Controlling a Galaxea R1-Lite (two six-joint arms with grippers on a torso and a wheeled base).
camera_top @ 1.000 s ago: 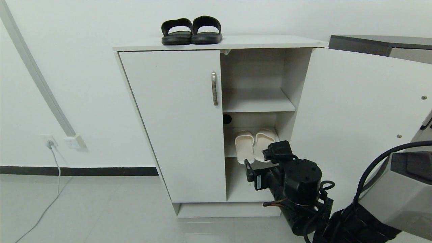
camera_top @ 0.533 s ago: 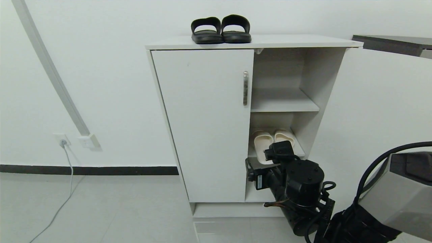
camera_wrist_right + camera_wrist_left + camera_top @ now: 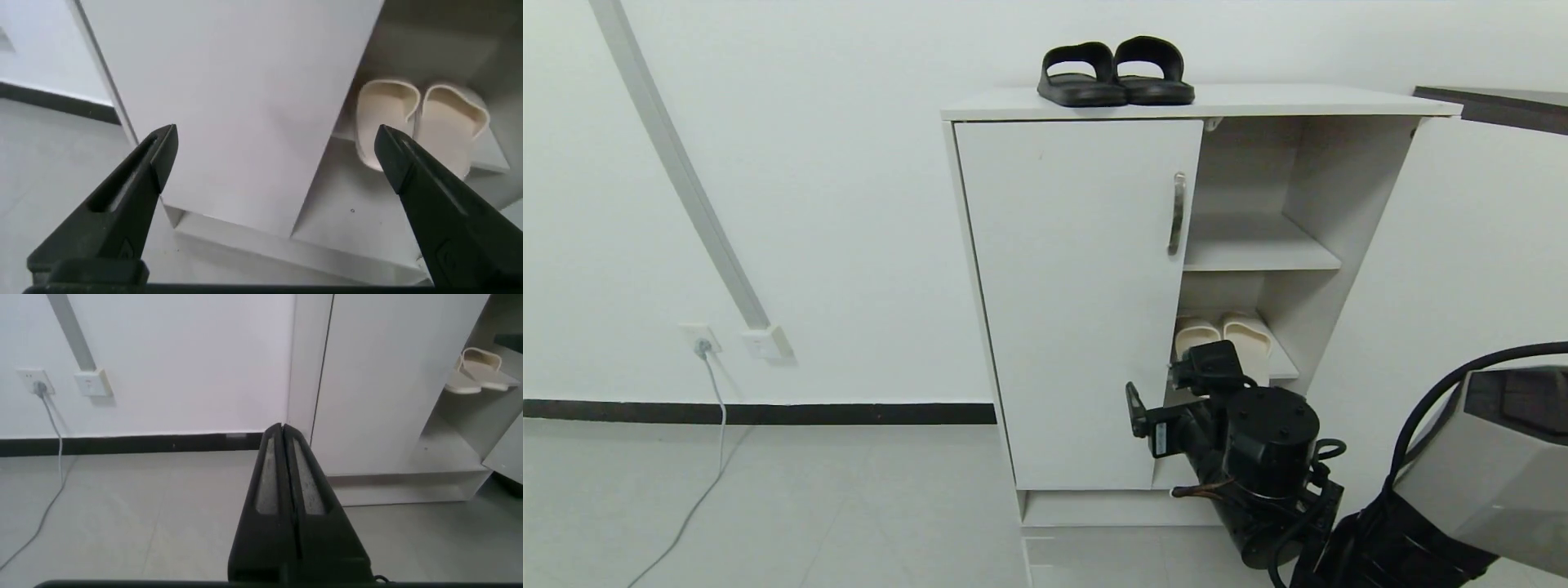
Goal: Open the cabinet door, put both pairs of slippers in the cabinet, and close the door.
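A pair of black slippers (image 3: 1115, 72) rests on top of the white cabinet (image 3: 1201, 100). The cabinet's left door (image 3: 1078, 302) is closed and its right door (image 3: 1462, 286) stands wide open. Inside, a pair of cream slippers (image 3: 1223, 335) (image 3: 425, 110) (image 3: 478, 369) lies on the middle shelf. My right gripper (image 3: 1152, 416) (image 3: 276, 139) is open and holds nothing, low in front of the closed door's inner edge, just short of the cream slippers. My left gripper (image 3: 282, 429) is shut on nothing, pointing at the floor left of the cabinet.
A metal handle (image 3: 1178, 212) runs down the closed door's edge. The upper shelf (image 3: 1254, 245) is bare. A wall socket (image 3: 698, 336) with a trailing cable (image 3: 707, 457) and a slanted conduit (image 3: 678, 171) sit to the left. A grey surface (image 3: 1503, 102) lies behind the open door.
The head camera has shifted left, so the cabinet appears further right. Against the cabinet, my right gripper now stands before the closed door's edge instead of the open compartment.
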